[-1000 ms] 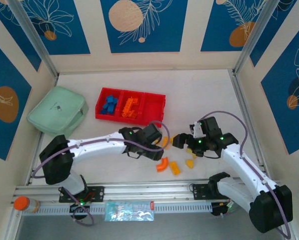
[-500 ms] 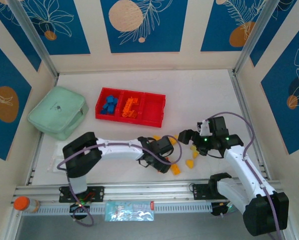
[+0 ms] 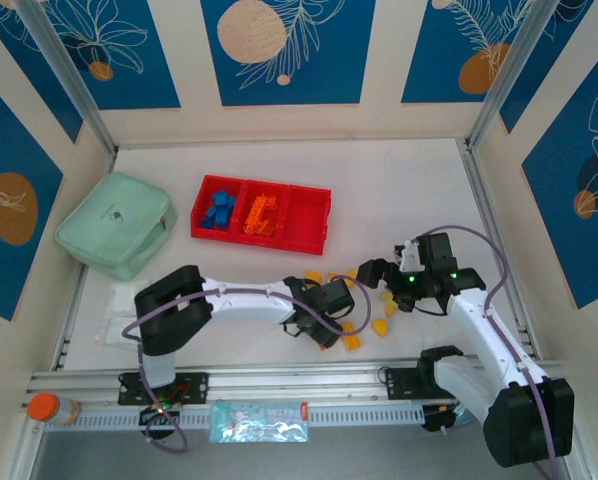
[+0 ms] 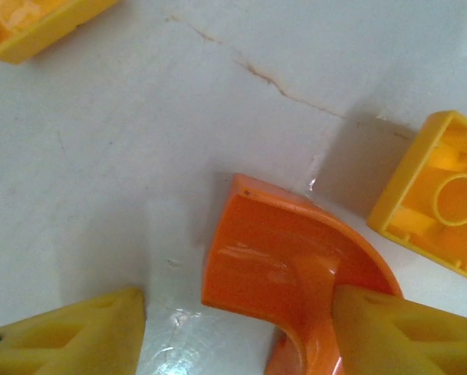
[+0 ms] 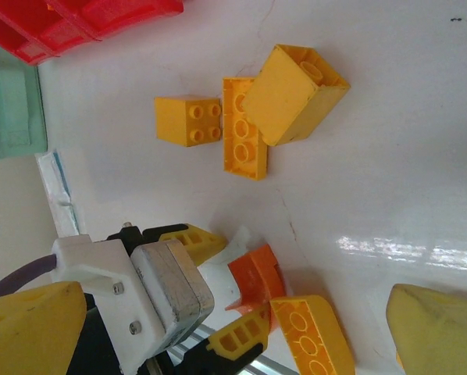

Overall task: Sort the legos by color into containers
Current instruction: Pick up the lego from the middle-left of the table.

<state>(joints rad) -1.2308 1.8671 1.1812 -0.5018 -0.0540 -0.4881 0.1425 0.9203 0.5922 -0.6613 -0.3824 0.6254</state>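
My left gripper [image 4: 237, 316] stands open, low over the table, straddling an orange curved brick [image 4: 284, 269]. Its right finger [image 4: 405, 336] touches the brick and its left finger [image 4: 69, 336] is apart from it. In the top view the left gripper [image 3: 331, 322] covers that brick. My right gripper [image 3: 372, 274] hangs wide open and holds nothing, a little to the right. Loose yellow bricks [image 5: 244, 129] lie around, one [image 5: 311, 336] right beside the orange brick [image 5: 257, 283]. The red tray [image 3: 309, 215] holds blue bricks [image 3: 217, 212] in its left compartment and orange ones [image 3: 261, 215] in the middle.
A mint-green case [image 3: 117, 222] lies left of the tray. More yellow bricks [image 3: 387, 310] sit between the two grippers. The front rail carries an orange-capped bottle [image 3: 44, 407] and a printed packet [image 3: 259, 420]. Walls close in on three sides.
The left gripper has moved right and toward the front edge, coming down around the orange curved brick. The right gripper has drawn back a little to the right.
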